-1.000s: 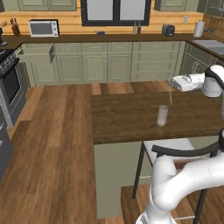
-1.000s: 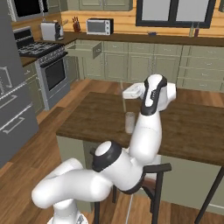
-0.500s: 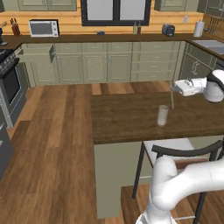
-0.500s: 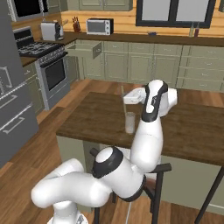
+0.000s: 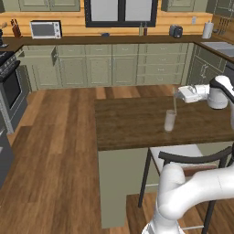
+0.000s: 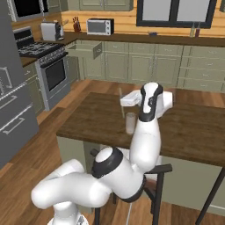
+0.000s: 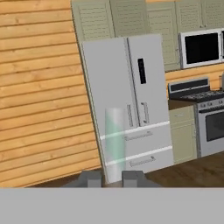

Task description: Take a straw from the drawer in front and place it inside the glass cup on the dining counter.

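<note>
Drifting over from the counter's far side, the end effector (image 5: 177,93) has carried the straw (image 5: 175,104) sideways until it hangs upright just beyond the glass cup (image 5: 169,121) on the dining counter (image 5: 128,123). Its fingers stay clenched on the straw (the hand view shows it between the tips). Moving it over the cup's mouth, lowering and letting go are left; the drawer (image 6: 84,48) stands open behind.
</note>
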Controlling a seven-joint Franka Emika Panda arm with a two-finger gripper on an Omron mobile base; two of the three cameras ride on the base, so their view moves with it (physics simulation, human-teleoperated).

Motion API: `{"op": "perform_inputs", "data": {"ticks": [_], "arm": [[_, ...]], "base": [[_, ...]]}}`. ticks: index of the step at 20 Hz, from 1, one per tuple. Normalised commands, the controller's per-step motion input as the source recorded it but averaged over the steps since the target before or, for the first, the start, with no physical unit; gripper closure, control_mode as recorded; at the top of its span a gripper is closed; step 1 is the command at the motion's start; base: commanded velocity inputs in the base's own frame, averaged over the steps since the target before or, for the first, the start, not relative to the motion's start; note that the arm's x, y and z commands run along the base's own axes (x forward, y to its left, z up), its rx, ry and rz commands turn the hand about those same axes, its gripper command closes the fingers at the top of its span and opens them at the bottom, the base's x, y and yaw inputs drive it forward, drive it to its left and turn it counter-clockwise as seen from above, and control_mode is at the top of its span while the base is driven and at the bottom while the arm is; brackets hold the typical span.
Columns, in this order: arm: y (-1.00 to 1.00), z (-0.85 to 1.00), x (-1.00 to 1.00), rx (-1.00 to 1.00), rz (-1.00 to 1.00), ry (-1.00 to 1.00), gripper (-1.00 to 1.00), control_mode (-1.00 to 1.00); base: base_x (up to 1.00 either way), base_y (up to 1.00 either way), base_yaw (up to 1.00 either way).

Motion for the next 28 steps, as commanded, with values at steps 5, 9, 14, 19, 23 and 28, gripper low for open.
{"op": "perform_inputs", "data": {"ticks": [5,9,14,19,23,28], "arm": [[0.00,-0.04,0.40,0.00,0.00,0.00,1.00,-1.00],[-0.01,-0.02,0.24,0.00,0.00,0.00,1.00,-1.00],[-0.17,-0.01,0.09,0.00,0.00,0.00,1.00,-1.00],[-0.17,-0.05,0.18,0.00,0.00,0.00,1.00,-1.00],[0.00,-0.15,0.24,0.00,0.00,0.00,1.00,-1.00],[0.00,-0.29,0.14,0.00,0.00,0.00,1.00,-1.00]], "base": [[0.00,0.00,0.00],[0.00,0.00,0.00],[0.00,0.00,0.00],[0.00,0.00,0.00],[0.00,0.00,0.00],[0.00,0.00,0.00]]}}
